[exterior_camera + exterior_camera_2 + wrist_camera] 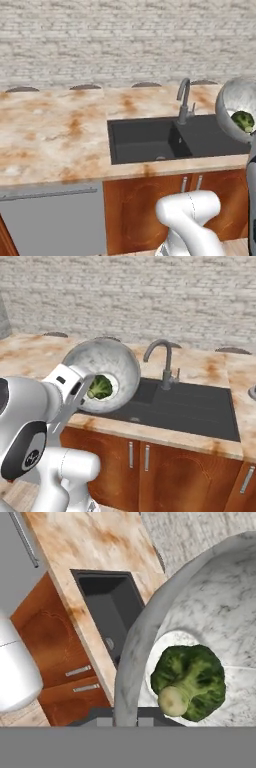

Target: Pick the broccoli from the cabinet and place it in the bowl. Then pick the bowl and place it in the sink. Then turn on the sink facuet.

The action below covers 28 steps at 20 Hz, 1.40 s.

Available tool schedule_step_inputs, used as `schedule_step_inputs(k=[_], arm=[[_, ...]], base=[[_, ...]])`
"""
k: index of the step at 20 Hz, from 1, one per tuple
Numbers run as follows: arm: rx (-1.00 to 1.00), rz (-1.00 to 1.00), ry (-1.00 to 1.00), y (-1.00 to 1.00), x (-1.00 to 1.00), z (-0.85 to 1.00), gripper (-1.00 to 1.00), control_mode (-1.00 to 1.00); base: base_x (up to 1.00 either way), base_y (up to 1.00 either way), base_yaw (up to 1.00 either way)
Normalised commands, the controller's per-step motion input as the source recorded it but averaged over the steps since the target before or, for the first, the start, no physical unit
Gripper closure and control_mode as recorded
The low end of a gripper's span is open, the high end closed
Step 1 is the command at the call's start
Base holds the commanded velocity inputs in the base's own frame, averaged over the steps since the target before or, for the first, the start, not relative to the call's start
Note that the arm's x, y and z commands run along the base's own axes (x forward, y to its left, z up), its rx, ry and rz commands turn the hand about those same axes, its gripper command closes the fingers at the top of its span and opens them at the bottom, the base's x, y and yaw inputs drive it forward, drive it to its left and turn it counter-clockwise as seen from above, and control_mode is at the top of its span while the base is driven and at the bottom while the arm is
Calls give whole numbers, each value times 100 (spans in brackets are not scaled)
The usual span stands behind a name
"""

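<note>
The whitish-grey mottled bowl (107, 358) hangs tilted on its side over the front left edge of the black sink (195, 408), mouth turned toward the cameras. The dark green broccoli (100, 387) lies inside it, and the hand view shows the broccoli (190, 679) against the bowl's (215, 607) floor. My gripper (84, 398) is shut on the bowl's rim. In the left base view the bowl (231, 102) with the broccoli (243, 121) hangs at the right edge, above the sink (145, 140). The arched sink faucet (184, 100) stands behind the basin. The cabinet is below the sink.
Orange-beige marbled counter (50, 130) stretches left of the sink, backed by a pale brick wall. Below are a grey appliance front (50, 217) and reddish-brown doors with metal handles (137, 456). The counter carries on right of the sink (242, 376).
</note>
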Motion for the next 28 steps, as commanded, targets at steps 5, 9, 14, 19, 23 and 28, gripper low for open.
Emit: schedule_step_inputs(k=[5,9,14,19,23,28], arm=[[0,0,0,0,0,0,100,100],[0,0,0,0,0,0,100,100],[0,0,0,0,0,0,100,100],[0,0,0,0,0,0,100,100],[0,0,0,0,0,0,100,100],[0,0,0,0,0,0,100,100]], base=[[-5,-81,20],[-3,-91,0],[34,-34,-1],[65,2,-6],[36,9,-13],[10,41,-20]])
